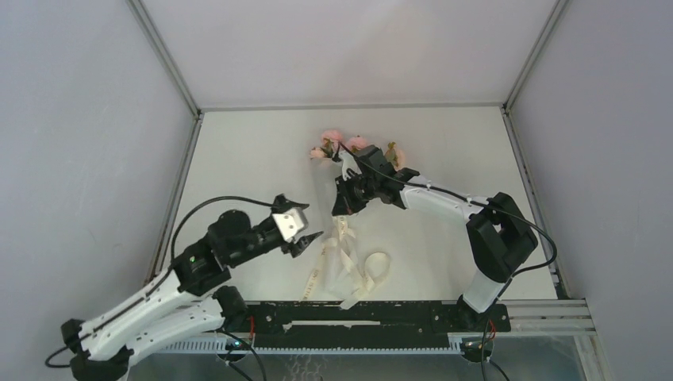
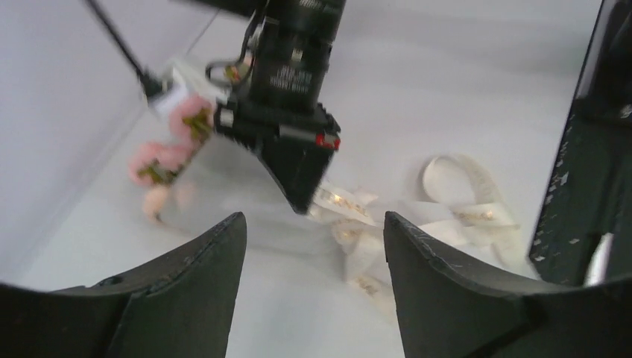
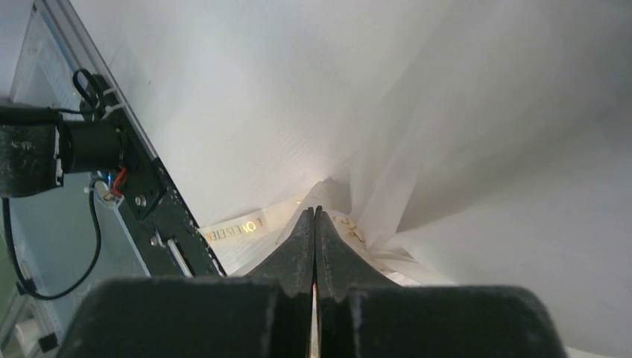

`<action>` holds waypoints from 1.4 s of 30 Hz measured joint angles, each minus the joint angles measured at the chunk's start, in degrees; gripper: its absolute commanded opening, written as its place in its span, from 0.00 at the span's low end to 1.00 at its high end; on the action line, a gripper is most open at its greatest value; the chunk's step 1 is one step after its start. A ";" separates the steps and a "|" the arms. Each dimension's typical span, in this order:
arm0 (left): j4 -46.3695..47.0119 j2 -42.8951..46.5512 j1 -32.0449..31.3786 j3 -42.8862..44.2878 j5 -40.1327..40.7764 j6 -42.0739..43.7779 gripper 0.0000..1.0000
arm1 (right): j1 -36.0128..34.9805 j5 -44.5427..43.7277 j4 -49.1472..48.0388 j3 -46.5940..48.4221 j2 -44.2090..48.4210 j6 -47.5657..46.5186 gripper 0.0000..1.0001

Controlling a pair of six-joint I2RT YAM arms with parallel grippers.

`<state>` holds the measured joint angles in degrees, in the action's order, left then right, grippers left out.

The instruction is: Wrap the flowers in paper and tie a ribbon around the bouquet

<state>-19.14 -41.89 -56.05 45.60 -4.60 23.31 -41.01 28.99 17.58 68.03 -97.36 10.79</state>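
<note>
Left gripper [image 2: 313,224] wide, empty. Loose cream-beige fabric ribbon [image 2: 477,215] lies just past my fingertips. Right gripper [image 3: 314,212] pressed closed at the pink-rose bouquet [image 1: 332,137] wrapped in crinkly translucent white paper [image 3: 462,134]. I'd grab a ribbon strand squarely, clear of the paper.

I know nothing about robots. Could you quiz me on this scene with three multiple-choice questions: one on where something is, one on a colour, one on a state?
1. Where is the ribbon?
A) on the table, on the near side of the flowers
B) draped over the left arm
C) beyond the flowers, at the far edge

2. What colour are the flowers' blooms?
A) red
B) pale pink
C) yellow

3. How does the right gripper stand?
A) fingers wide apart
B) fingers pressed together
C) hidden from every camera

Answers:
1 A, the top view shows it lying loose, nearer than the blooms.
2 B, they are pink in the top and left wrist views.
3 B, its own wrist view shows no gap.
</note>
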 measured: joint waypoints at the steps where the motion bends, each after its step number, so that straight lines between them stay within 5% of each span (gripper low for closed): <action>1: 1.95 4.55 1.60 -3.78 0.39 -4.55 0.77 | -0.02 -0.66 -0.81 -0.42 0.26 1.42 0.00; 4: 6.71 7.85 4.44 -12.20 1.25 -15.74 0.81 | -0.20 -2.64 -3.32 -2.91 2.14 6.49 0.00; 9: 15.10 -3.02 14.10 -18.67 -3.26 -28.11 0.87 | -2.12 -5.46 -5.11 -5.18 5.49 11.85 0.00; 17: 35.12 -9.77 17.97 -25.29 -15.43 -31.93 0.87 | -5.31 -7.98 -10.21 -6.29 8.92 17.84 0.00; 24: 45.81 -14.58 19.06 -27.58 -17.16 -32.96 0.58 | -5.70 -8.26 -12.68 -6.82 8.85 20.70 0.00; 32: 51.71 -15.93 21.55 -28.83 -17.51 -34.47 0.52 | -6.01 -6.03 -14.88 -6.82 8.00 21.73 0.00; 34: 53.22 -16.02 21.55 -28.96 -19.02 -34.56 0.34 | -6.01 -5.27 -15.28 -6.82 7.56 21.75 0.00; 35: 54.60 -16.74 21.84 -29.00 -19.21 -34.99 0.03 | -5.97 -4.22 -15.65 -6.86 7.56 21.77 0.00; 40: 54.38 -17.07 22.75 -30.32 -18.49 -35.12 0.00 | -4.63 -2.91 -15.23 -6.91 7.78 20.55 0.10; 42: 54.88 -17.11 22.77 -30.53 -18.32 -35.45 0.00 | -4.52 -2.78 -15.12 -6.93 7.89 19.43 0.26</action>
<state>35.75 -59.00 -33.28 15.07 -22.92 -12.14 -45.54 26.22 2.46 61.10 -89.47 30.22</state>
